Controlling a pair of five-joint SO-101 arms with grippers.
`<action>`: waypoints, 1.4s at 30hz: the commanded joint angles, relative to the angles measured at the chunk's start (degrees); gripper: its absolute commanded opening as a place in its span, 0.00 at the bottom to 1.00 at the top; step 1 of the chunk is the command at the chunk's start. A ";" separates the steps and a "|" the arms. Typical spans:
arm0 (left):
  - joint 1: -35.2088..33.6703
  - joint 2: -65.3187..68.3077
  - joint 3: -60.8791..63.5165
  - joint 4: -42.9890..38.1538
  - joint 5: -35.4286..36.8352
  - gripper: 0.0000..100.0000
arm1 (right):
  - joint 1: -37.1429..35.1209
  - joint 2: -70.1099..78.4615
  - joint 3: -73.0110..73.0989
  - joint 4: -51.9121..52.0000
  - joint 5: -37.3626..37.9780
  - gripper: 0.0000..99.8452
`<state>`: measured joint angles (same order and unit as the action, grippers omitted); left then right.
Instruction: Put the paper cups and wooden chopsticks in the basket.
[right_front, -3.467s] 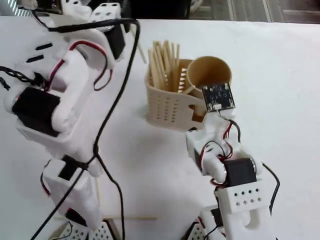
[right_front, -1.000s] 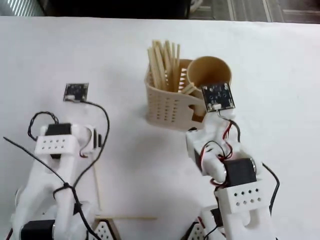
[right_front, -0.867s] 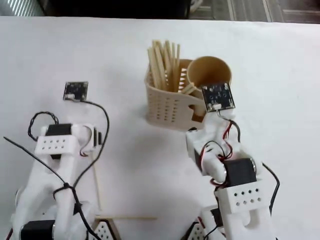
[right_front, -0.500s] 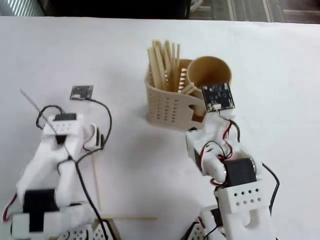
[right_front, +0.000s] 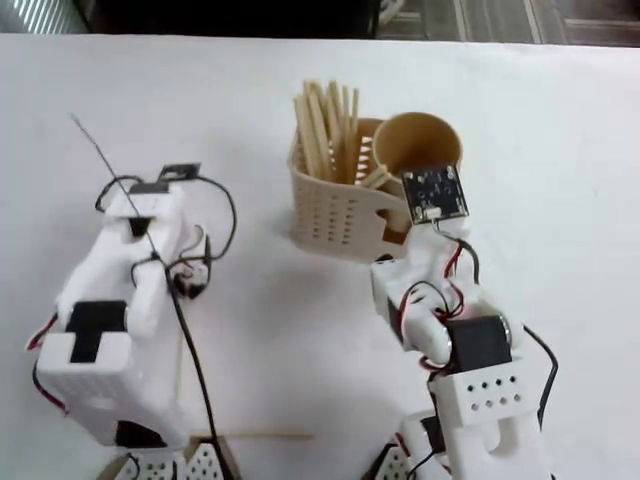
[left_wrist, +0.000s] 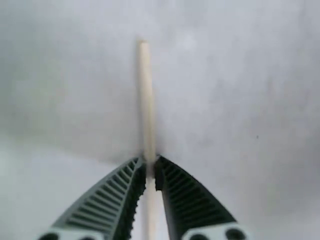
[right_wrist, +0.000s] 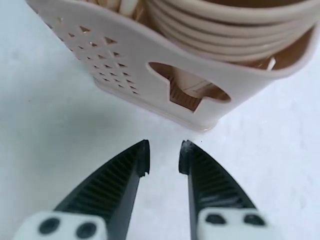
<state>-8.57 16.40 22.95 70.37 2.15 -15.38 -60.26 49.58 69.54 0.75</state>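
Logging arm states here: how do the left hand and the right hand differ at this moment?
The left hand is shut on a chopstick; the right hand is open and holds nothing. The left hand faces the table; the right hand faces the basket. Both are dark and ridged.

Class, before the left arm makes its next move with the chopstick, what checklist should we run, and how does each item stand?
1. Left claw shut on chopstick: ok.
2. Chopstick runs straight out of the claw, not skewed: ok.
3. Chopstick lifted off the table: cannot tell.
4. Basket upright, with paper cups and bundled chopsticks inside: ok.
5. Right claw, open and empty near the basket wall, out of the way: ok.
6. All chopsticks collected: not ok, a second chopstick lies on the table.
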 joint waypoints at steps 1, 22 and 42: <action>0.40 0.84 -6.68 1.76 1.67 0.02 | 0.40 -0.84 -0.44 -0.75 -0.44 0.11; 8.92 0.66 -81.32 31.91 6.33 0.02 | 2.07 -1.27 -0.44 -0.92 -0.53 0.11; 28.53 4.09 -116.22 19.25 6.68 0.02 | 3.56 -1.27 -0.44 -1.80 -0.53 0.11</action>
<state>17.54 18.95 -91.60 91.21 8.13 -12.22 -60.26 49.58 68.75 0.75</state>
